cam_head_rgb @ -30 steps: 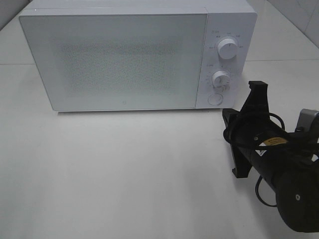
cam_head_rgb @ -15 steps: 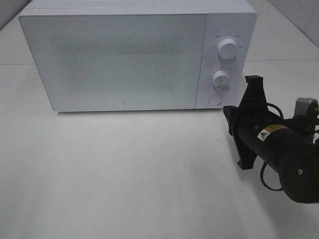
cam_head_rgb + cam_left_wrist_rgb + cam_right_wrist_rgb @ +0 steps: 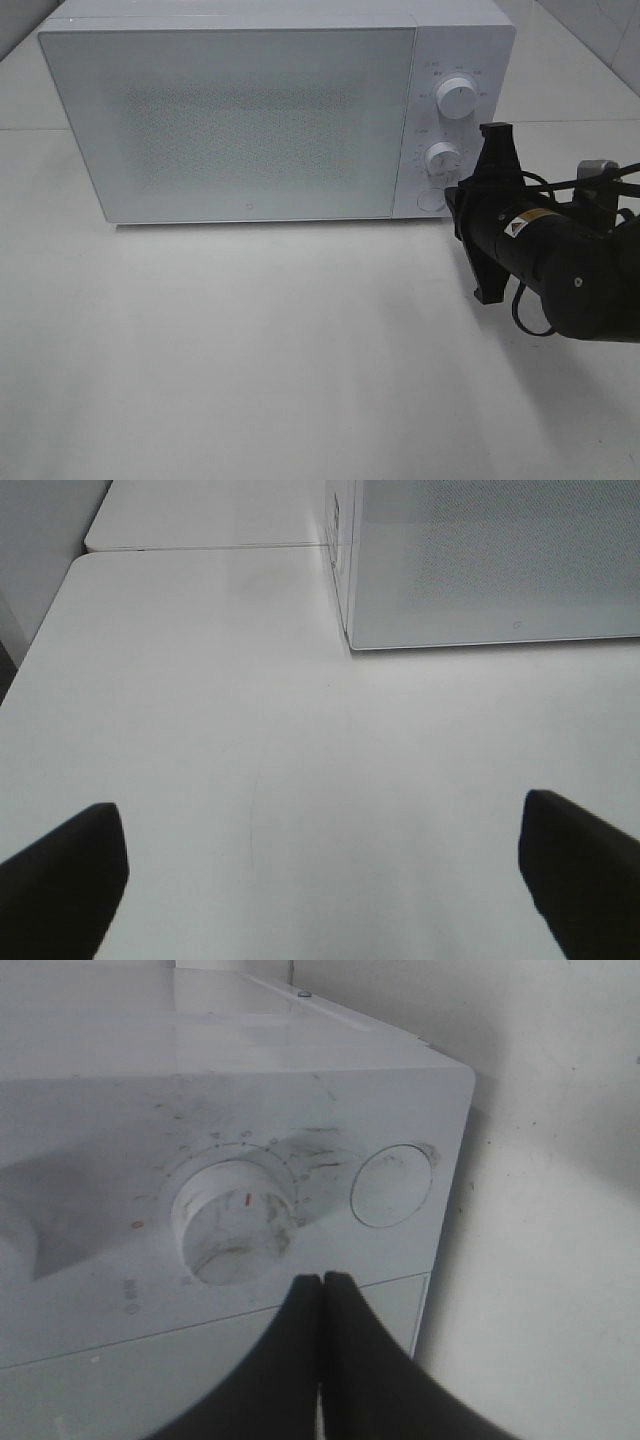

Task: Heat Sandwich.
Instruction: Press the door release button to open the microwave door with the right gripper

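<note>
White table (image 3: 250, 350) holds the microwave (image 3: 240, 120); right gripper (image 3: 322, 1280) pinched closed by its button (image 3: 392, 1186), left gripper (image 3: 320, 808) spread wide.

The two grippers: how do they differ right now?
The left gripper is open, its fingers wide apart; the right gripper is shut, fingers pressed together. The left faces bare table beside the microwave; the right sits close to the microwave's lower knob. Both have black fingers and hold nothing.

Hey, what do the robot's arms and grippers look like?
The right arm is black and tubular, with a yellow warning sticker, looping black cable and a grey bracket. The right gripper and left gripper have plain black fingers.
</note>
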Available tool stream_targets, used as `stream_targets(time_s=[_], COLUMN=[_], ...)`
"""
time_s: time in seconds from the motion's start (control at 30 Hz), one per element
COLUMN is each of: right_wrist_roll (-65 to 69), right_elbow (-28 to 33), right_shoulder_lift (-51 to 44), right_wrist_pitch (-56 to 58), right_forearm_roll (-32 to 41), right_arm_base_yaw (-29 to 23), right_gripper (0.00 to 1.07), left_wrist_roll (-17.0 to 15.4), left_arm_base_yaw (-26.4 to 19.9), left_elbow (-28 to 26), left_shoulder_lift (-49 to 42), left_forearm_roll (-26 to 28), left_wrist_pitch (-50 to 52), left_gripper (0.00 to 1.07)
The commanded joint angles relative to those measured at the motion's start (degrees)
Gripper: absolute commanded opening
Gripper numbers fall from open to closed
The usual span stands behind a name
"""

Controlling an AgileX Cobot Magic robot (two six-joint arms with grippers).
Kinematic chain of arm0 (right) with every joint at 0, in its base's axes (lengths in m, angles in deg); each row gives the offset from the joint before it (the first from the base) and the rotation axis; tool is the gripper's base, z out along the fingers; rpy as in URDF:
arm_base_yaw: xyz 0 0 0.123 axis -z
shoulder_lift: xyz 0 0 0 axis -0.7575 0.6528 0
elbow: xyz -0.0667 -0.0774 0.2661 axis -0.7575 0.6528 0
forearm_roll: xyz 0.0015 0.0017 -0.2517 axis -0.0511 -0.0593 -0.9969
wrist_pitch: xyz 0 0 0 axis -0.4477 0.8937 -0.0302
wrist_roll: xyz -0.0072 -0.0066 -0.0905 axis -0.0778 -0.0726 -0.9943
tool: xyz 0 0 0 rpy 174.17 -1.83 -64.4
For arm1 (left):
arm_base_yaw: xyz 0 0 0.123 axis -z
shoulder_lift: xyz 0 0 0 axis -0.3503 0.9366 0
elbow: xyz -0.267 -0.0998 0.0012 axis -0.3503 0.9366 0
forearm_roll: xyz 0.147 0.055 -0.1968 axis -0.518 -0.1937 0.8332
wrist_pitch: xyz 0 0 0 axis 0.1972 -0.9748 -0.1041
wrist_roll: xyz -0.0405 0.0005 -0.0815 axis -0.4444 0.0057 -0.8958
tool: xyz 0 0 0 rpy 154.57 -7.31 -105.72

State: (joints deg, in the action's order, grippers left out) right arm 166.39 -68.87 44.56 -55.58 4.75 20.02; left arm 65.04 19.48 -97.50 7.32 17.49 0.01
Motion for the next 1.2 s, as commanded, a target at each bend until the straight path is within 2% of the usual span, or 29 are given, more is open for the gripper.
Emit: stream_targets(time_s=[0.03, 0.57, 1.2], right_wrist_roll=[1.78, 3.95, 3.95], right_elbow=[-1.49, -6.65, -13.01], right_shoulder_lift=[1.89, 8.88, 14.44], right_wrist_pitch=[0.46, 0.4, 0.86], right_forearm_roll=[-1.78, -1.66, -1.89], right_arm_base_yaw=[0.52, 0.57, 3.9], right_gripper=[0.0, 0.0, 0.0], left_wrist_roll=[-0.11, -0.06, -0.06], left_arm_base_yaw=[-0.17, -0.17, -0.17], left_elbow=[0.23, 0.23, 0.23], left_shoulder_lift=[-1.6, -1.6, -1.6], left_forearm_roll=[0.17, 0.17, 0.17], left_wrist_pitch=[0.0, 0.0, 0.0], left_gripper=[1.03, 1.03, 1.03])
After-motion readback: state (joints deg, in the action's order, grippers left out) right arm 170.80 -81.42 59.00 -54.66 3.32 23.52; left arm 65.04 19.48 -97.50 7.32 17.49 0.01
